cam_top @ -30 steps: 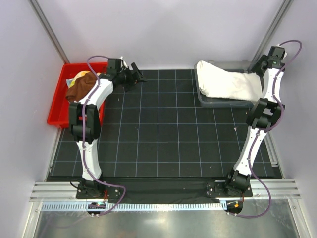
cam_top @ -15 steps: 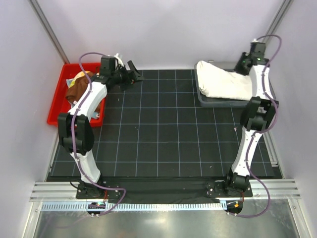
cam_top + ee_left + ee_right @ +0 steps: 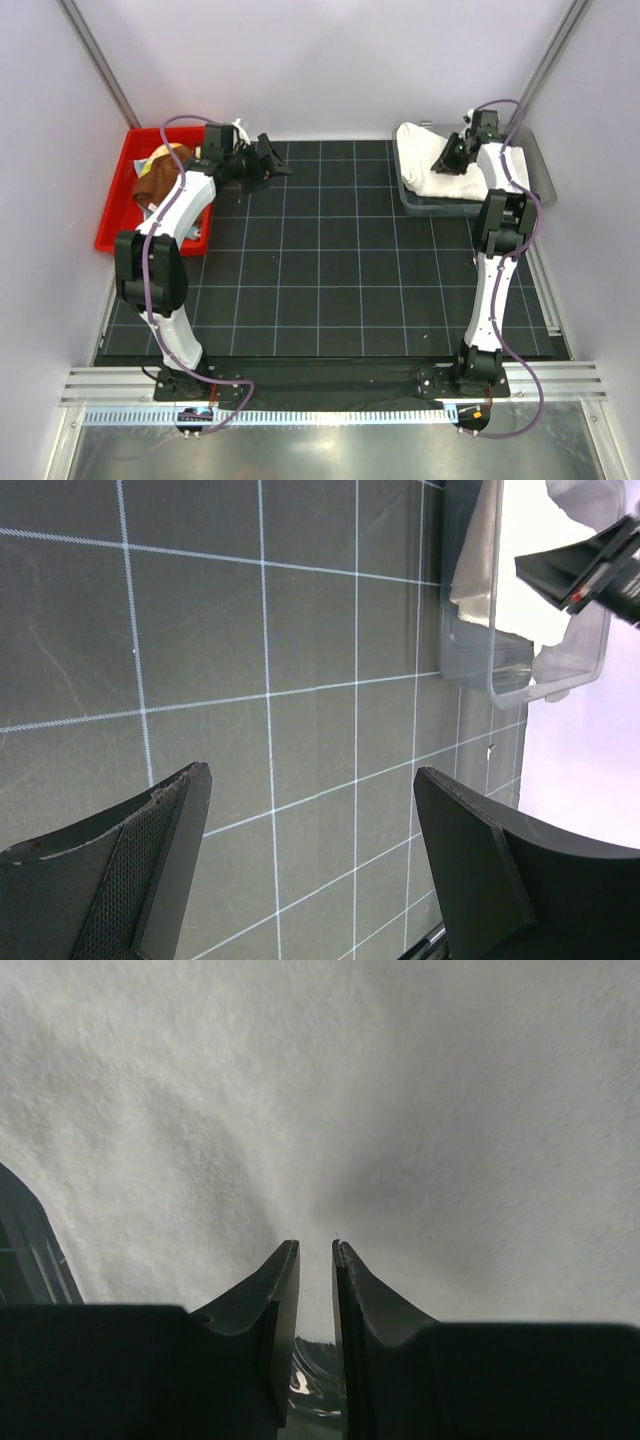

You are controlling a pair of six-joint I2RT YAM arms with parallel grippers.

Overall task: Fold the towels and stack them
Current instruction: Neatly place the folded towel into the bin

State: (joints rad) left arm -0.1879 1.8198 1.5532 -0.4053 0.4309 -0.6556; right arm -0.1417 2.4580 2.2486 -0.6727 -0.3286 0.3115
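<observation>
Right gripper [image 3: 314, 1248] nearly closed and empty just above white towel [image 3: 400, 1110]: descending like that would shove the cloth, not pinch it; left gripper [image 3: 312, 775] wide open, holding nothing.

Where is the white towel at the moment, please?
In the top external view, the white towel lies in the grey tray at the far right of the table, with the right gripper poised over it.

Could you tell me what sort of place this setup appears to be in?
Probably a robotics lab test cell: a black grid mat boxed in by plain walls and metal posts, two robot arms bolted at its near edge.
</observation>
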